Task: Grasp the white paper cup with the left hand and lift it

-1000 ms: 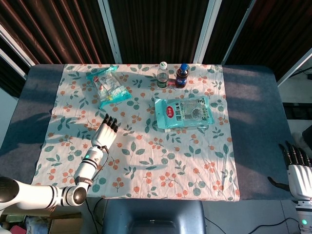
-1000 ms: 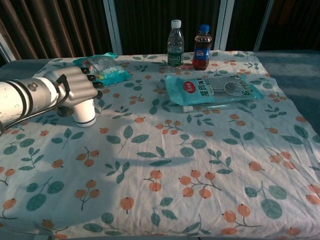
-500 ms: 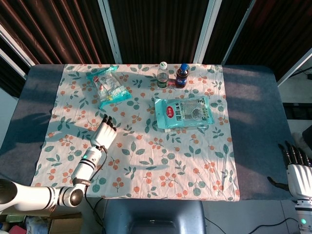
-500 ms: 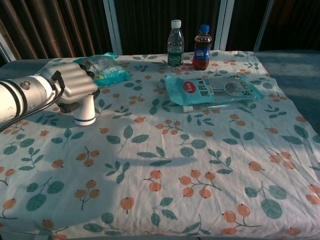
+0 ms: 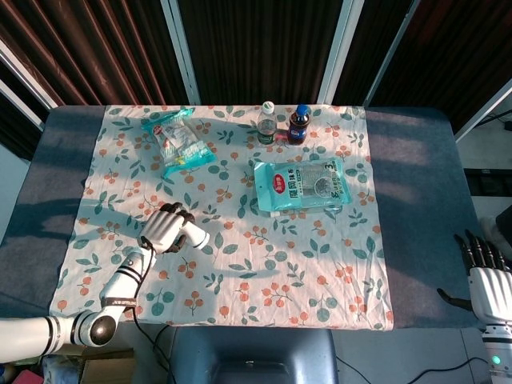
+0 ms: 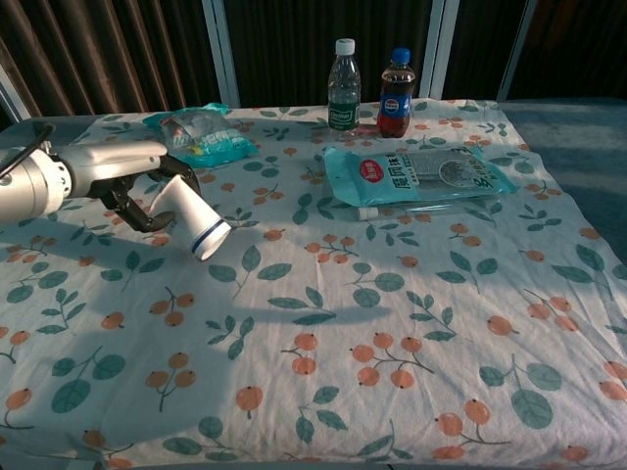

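- Held in the left hand [image 6: 137,181], fingers wrapped round its closed end: the white paper cup [image 6: 193,220], tipped far over from upright
- Long axis of the cup slanting down and toward the robot's right in the chest view, the blue-banded rim lowest and pointing at the floral tablecloth [image 6: 392,323]; cannot tell whether the rim touches the cloth
- Seen from the head view, the same cup [image 5: 193,236] sticking out of the left hand [image 5: 163,230] toward the robot's right
- Well to the left of the large teal snack bag [image 5: 302,185] and nearer the robot than it: cup and hand together
- Beyond the teal snack bag, at the far edge of the cloth: a clear water bottle [image 6: 344,86] and a dark cola bottle [image 6: 396,79], upright, just beside each other
- Far left of the teal snack bag, beyond the cup: a smaller crumpled snack packet [image 6: 201,135]
- Off the cloth, low at the right edge of the head view, well apart from the teal snack bag: the right hand [image 5: 486,282], empty, fingers spread and pointing up the frame
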Controlling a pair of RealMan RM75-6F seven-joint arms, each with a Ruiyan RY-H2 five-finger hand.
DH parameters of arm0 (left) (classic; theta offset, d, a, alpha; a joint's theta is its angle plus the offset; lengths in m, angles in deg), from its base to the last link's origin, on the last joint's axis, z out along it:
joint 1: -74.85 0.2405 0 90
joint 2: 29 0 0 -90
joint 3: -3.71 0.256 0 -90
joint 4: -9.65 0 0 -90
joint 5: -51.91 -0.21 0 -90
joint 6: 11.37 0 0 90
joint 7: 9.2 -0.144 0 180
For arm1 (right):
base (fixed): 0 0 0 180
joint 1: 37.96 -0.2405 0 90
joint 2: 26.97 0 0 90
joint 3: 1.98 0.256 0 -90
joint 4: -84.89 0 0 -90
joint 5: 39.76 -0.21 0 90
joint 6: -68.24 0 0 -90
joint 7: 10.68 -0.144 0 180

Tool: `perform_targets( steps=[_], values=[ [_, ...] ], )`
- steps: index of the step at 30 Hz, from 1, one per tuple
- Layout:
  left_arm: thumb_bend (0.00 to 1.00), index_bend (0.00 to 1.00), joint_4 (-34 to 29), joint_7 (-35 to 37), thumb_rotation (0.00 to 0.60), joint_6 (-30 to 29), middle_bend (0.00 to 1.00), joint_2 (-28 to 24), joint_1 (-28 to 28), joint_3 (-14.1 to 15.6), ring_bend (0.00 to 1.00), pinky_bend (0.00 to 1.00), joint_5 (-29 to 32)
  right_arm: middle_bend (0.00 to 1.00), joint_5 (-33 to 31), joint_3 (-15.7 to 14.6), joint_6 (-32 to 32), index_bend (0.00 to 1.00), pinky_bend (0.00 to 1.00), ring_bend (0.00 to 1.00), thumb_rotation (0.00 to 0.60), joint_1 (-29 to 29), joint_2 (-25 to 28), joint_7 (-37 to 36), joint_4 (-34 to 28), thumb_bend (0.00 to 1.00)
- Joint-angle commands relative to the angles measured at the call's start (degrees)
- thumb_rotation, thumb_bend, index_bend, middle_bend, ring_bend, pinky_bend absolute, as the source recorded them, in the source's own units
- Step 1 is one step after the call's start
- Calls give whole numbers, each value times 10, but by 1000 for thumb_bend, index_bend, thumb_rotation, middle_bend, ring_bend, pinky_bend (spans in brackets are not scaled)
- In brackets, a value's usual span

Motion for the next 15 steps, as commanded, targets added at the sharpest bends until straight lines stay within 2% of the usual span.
perform_targets(
  steps=[1, 4, 7, 10, 15],
  values=[
    [507, 396, 46, 256, 600, 66, 288, 6, 90, -57, 101, 161, -102, 0, 1, 0, 0, 0, 0, 0, 600, -1, 1, 4, -4, 155],
    [501, 393, 98, 344, 600, 55, 287, 36, 114, -62, 94, 160, -153, 0, 2, 0, -1, 0, 0, 0, 600, -3, 1, 8, -6, 155],
    [498, 361, 137, 396, 600, 59, 265, 50, 123, -57, 69, 158, -189, 0, 3, 0, 1, 0, 0, 0, 600, -3, 3, 12, -10, 156],
    [493, 315, 170, 427, 600, 63, 222, 61, 127, -50, 36, 148, -217, 0, 3, 0, 1, 0, 0, 0, 600, -3, 4, 14, -12, 156],
    [493, 206, 218, 426, 600, 56, 114, 80, 127, -33, 1, 119, -254, 0, 3, 0, 1, 0, 0, 0, 600, -4, 3, 18, -16, 155]
  ],
)
